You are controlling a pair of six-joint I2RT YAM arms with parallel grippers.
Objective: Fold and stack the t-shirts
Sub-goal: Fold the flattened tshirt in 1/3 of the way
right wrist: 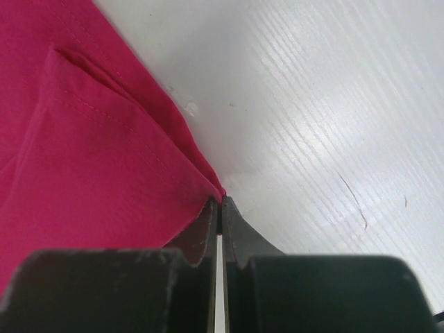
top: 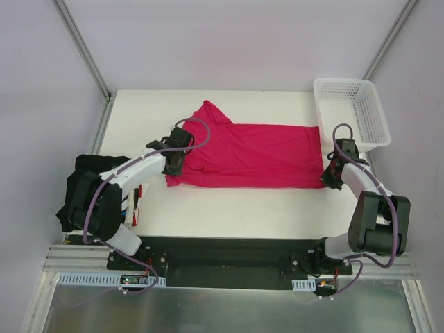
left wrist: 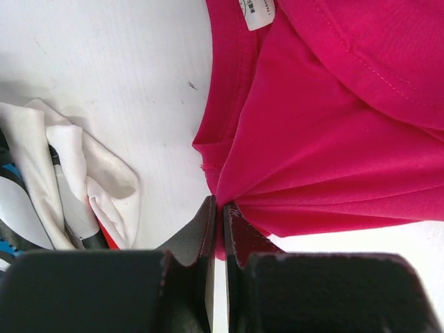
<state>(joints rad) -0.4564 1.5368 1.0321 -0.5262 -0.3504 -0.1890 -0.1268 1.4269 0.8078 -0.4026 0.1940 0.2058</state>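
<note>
A heap of black, white and red cloth tees [top: 82, 182] lies at the left edge of the white table [top: 229, 211]. The left gripper [top: 173, 161] is pinched tight on the left end of the crimson-pink short-sleeved t-shirt [top: 257, 154], which is spread flat mid-table. The right gripper [top: 330, 175] is clamped on the shirt's right corner, near the white plastic lattice basket [top: 378, 128].

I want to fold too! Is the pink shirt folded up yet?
Not yet: the pink shirt lies stretched flat and long; left gripper and right gripper pinch its ends.
</note>
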